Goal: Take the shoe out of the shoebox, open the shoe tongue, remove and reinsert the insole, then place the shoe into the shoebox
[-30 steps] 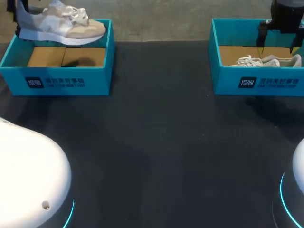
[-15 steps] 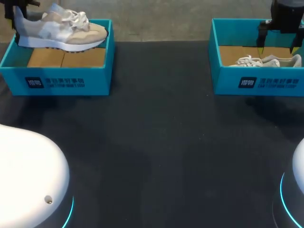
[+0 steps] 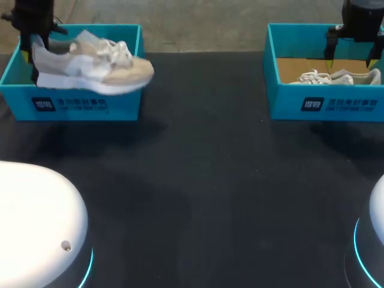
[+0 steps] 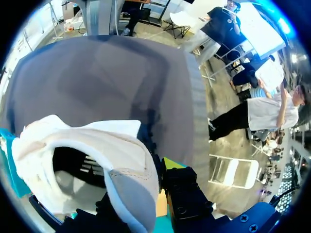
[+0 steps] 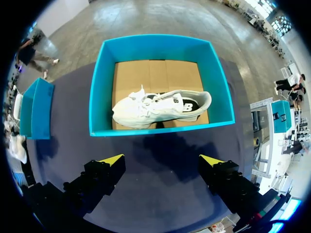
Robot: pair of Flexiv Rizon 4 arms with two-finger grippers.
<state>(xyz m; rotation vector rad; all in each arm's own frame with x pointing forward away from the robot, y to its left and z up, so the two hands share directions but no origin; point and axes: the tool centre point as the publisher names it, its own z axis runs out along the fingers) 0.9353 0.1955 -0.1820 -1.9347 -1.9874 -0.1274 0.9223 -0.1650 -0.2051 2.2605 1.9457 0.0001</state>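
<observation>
Dark surface (image 3: pixel 204 168), far-left corner: left end effector (image 3: pixel 30 55) clamps the shoe (image 3: pixel 96 66) above its shoebox (image 3: pixel 72 107); tongue, insole and return apparently remain. Right end effector (image 5: pixel 161 160) gapes, empty.

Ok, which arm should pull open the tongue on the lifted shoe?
Right, probably. The left arm's jaws are shut on the heel of the lifted shoe, holding it in the air. The right arm's jaws are open and empty over the far box, so free, though they must cross the table.
</observation>
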